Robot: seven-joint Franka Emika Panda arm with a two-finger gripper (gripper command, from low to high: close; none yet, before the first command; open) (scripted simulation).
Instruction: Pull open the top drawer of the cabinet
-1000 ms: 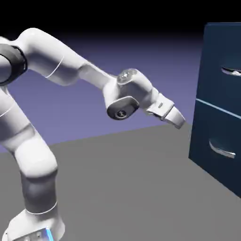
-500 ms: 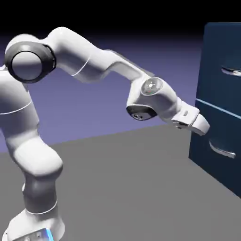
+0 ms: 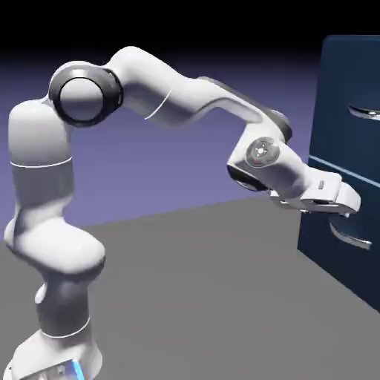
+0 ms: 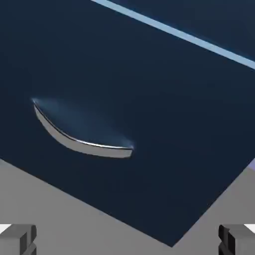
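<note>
The dark navy cabinet [image 3: 335, 59] stands at the exterior view's right. Its top drawer [image 3: 343, 137] carries a thin silver handle [image 3: 364, 112] above a pale seam. My gripper [image 3: 350, 205] hangs just below that seam, close to the lower drawer's front and above its curved handle [image 3: 349, 237]. In the hand view the lower drawer's curved handle [image 4: 79, 137] lies left of centre. Only a strip of the top drawer [image 4: 209, 15] shows past the seam at the upper right. Both grey fingertips [image 4: 18, 239] sit wide apart at the bottom corners, so my gripper [image 4: 127, 241] is open and holds nothing.
Grey table surface [image 3: 208, 297] runs up to the cabinet's foot. My arm's elbow [image 3: 85, 93] rises at the upper left, with the base at the lower left.
My arm has swung right and lower, carrying the gripper from mid-picture to the cabinet's front just below the seam. The jaws have stayed open.
</note>
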